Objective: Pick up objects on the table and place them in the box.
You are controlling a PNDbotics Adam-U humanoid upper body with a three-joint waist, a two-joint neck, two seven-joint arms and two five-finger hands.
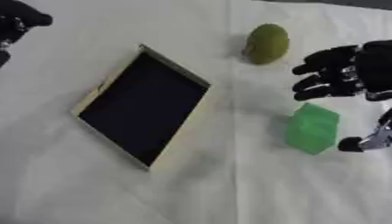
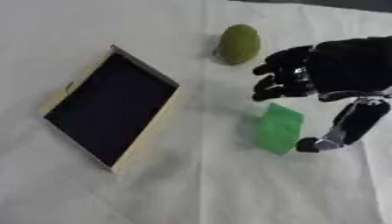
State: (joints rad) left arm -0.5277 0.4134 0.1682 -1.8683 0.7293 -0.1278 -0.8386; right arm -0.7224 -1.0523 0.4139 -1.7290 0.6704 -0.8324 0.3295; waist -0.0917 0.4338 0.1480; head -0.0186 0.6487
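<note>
A green block lies on the white cloth right of the box. My right hand comes in from the right and hovers over it, open. Its fingers reach past the block's far edge and its thumb hangs down by the block's right side, the tip close to the near corner. An olive-green oval fruit rests farther back, just left of the fingers. The shallow tan box with a black inside sits tilted at centre left, nothing in it. My left hand shows at the upper left corner.
A white cloth with a fold line running down the middle covers the table. A dark strip shows along the far right edge.
</note>
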